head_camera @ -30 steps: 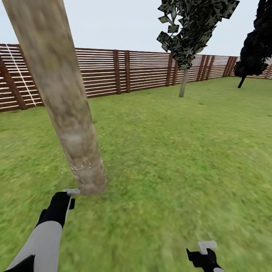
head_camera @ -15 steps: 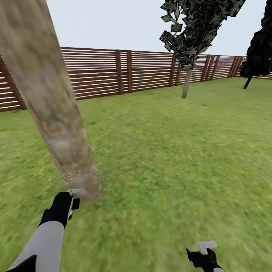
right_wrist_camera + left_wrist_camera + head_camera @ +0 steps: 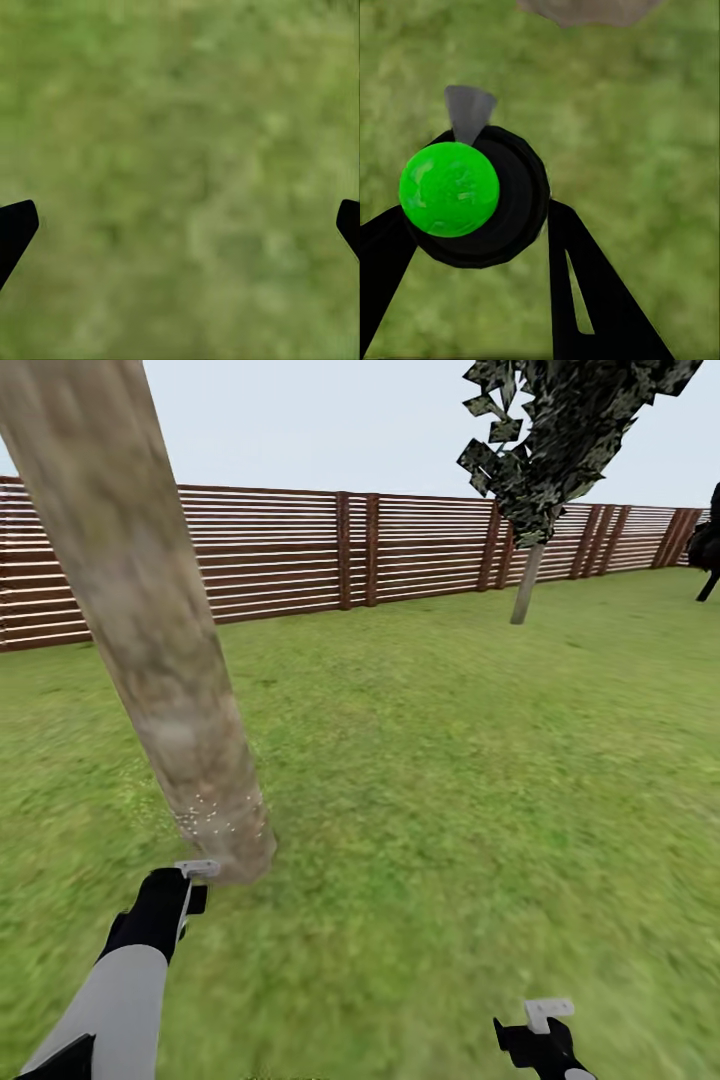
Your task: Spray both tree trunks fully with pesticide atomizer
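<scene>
The near tree trunk [image 3: 170, 690], thick and mottled grey-beige, leans across the left of the head view, with white specks [image 3: 210, 815] low on its bark. My left gripper [image 3: 190, 880] sits right at its base. In the left wrist view its black fingers [image 3: 585, 285] are shut on the pesticide atomizer [image 3: 472, 195], a black body with a green ball and a grey nozzle [image 3: 467, 111] aimed toward the trunk base [image 3: 585, 9]. A second tree [image 3: 526, 585] stands far off by the fence. My right gripper [image 3: 545, 1015] hangs open over the grass lawn [image 3: 180, 150].
A reddish-brown slatted fence [image 3: 300, 550] closes the lawn at the back. A dark tree [image 3: 708, 550] shows at the far right edge. Open grass [image 3: 470, 760] stretches between the near trunk and the far tree.
The whole head view has shifted: trunk, fence and far tree sit further right than before, so the camera has turned. Both arms hold the same places in the picture.
</scene>
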Available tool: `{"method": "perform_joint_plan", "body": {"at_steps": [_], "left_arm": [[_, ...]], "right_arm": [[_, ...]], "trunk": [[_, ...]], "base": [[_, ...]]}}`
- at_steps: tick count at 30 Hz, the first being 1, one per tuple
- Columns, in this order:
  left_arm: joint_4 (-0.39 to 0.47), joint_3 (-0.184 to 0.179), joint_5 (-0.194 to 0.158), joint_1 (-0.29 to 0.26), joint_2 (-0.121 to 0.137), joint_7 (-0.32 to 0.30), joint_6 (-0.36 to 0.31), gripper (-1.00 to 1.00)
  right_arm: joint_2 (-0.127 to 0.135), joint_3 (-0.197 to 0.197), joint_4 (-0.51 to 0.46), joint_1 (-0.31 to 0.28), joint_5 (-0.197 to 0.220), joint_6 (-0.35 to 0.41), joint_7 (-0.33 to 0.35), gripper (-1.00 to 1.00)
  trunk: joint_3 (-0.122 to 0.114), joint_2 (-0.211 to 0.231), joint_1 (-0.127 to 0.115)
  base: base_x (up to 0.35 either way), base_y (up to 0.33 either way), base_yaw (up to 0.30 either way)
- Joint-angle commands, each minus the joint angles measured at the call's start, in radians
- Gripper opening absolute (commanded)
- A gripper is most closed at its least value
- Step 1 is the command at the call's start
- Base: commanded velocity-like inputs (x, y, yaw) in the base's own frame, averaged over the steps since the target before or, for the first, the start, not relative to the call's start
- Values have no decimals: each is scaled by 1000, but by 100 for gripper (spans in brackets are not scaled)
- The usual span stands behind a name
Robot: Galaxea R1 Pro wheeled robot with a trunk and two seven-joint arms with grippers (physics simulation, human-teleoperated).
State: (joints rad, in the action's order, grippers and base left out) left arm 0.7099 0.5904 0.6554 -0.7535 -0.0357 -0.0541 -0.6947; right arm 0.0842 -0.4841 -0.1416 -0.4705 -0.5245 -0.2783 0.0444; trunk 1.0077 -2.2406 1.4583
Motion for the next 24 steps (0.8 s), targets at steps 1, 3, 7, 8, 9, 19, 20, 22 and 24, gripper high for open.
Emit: {"method": "perform_joint_plan", "body": {"at_steps": [1,3,7,8,9,19,20,22,24], "left_arm": [[1,6,8,-1,-1,-6,-1,-100],[0,6,4,0,2,-6,0,-100],[0,6,4,43,-3,-6,1,-100],[0,6,3,49,-6,-6,1,-100],[1,6,4,52,-7,-6,1,-100],[0,9,1,54,-10,-7,27,-100],[0,9,2,54,-10,-7,27,-100],[0,9,1,54,-9,-7,27,-100],[0,9,1,54,-9,-7,27,-100]], "right_arm": [[0,-8,0,0,-5,-4,5,100],[0,-8,0,0,-5,-4,5,100],[0,-8,0,0,-5,-4,5,100],[0,-8,0,0,-5,-4,5,100],[1,-8,0,0,-5,-4,5,100],[2,-8,1,0,-6,-4,5,100],[2,-8,1,0,-6,-4,5,100],[2,-8,1,0,-6,-4,5,100],[2,-8,1,0,-6,-4,5,100]], "trunk": [[1,0,0],[1,0,0],[1,0,0],[1,0,0],[1,0,0],[1,0,0],[1,0,0],[1,0,0],[1,0,0]], "base": [[0,-8,277],[0,-3,277],[0,0,261],[94,-59,102],[178,-121,42],[235,-161,4],[241,-166,0],[241,-166,0],[241,-166,0]]}}
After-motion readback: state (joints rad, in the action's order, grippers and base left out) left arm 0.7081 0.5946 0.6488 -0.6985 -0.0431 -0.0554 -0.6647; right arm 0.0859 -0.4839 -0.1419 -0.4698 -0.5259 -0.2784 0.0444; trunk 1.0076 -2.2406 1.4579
